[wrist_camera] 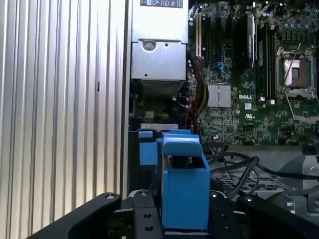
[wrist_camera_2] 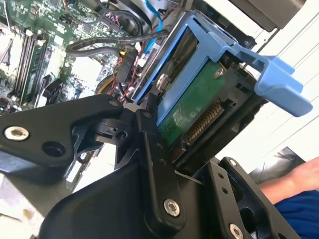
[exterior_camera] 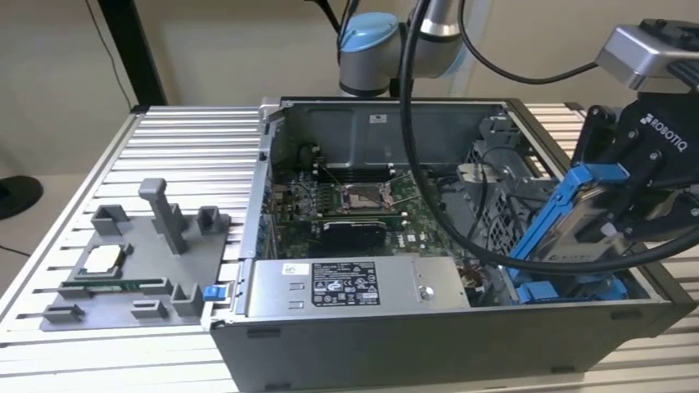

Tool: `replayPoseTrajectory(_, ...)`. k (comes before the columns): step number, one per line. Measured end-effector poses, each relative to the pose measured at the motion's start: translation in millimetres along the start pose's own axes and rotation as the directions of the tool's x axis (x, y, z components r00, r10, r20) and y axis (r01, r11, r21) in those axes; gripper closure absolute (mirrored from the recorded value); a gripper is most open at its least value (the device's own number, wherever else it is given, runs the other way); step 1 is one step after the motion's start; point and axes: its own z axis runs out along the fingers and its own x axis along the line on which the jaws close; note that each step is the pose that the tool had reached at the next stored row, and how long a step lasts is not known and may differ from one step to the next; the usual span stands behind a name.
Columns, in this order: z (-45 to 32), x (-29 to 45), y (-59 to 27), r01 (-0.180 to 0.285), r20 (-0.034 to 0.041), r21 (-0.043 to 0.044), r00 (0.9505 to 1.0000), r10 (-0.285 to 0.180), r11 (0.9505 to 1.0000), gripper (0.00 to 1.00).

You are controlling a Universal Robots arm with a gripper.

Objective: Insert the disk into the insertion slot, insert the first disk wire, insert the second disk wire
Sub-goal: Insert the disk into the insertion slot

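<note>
My gripper (exterior_camera: 607,232) is shut on the disk (exterior_camera: 559,214), a drive in a bright blue carrier frame. It is held tilted above the open computer case at the exterior view's right. Just below it is the insertion slot (exterior_camera: 568,291), a grey drive cage with blue rails. In the second wrist view the disk (wrist_camera_2: 199,107) shows its green board and connector edge, clamped between the black fingers (wrist_camera_2: 149,144). In the first wrist view the carrier (wrist_camera: 184,184) hangs over the slot's blue tabs (wrist_camera: 145,149). A black cable with a plug (wrist_camera_2: 123,62) and a blue cable (wrist_camera_2: 154,20) lie inside; I cannot tell which are the disk wires.
A grey labelled power-supply box (exterior_camera: 344,286) lies along the case's front. The motherboard with its square socket (exterior_camera: 361,196) fills the case floor. The arm's thick black hose (exterior_camera: 437,205) loops over the case. A grey parts fixture (exterior_camera: 131,270) is on the table, and a person's blue sleeve (wrist_camera_2: 299,206) is close by.
</note>
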Motion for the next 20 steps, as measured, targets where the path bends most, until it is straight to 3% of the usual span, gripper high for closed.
replayPoseTrajectory(15,26.9,1.4,-3.4,-0.031,0.0041,0.0014,0.9995,0.031,0.9995,1.0)
replayPoseTrajectory(20,27.8,1.4,-3.5,-0.032,0.0039,0.0015,0.9995,0.032,0.9995,1.0)
